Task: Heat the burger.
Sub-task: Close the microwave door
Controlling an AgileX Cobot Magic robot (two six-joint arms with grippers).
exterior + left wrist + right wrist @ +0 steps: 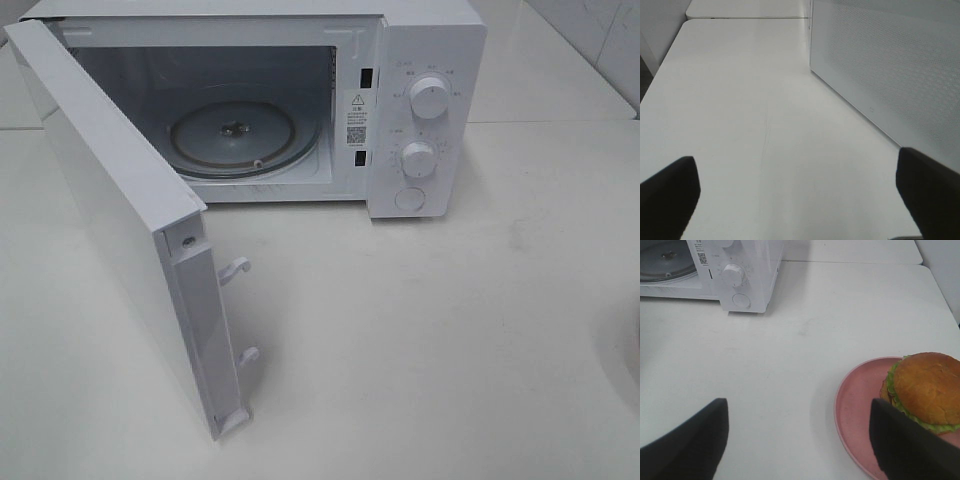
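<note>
A white table (pixel 420 330) fills the exterior high view under soft, even light, its surface faintly scuffed. A seam at 2 o'clock marks where a second white tabletop (pixel 550 70) butts against it. Pale tiled wall (pixel 600 40) shows at 1 o'clock.

White desk (pixel 430 330), bare across the middle, faint scuffs. Microwave (pixel 425 60) sits at the far side, door (pixel 120 220) swung wide open, its lower edge low over the desk. Pink plate (pixel 857 405) on the desk near the right edge, well apart from the microwave. Second desk (pixel 745 9) butts against the far end.
</note>
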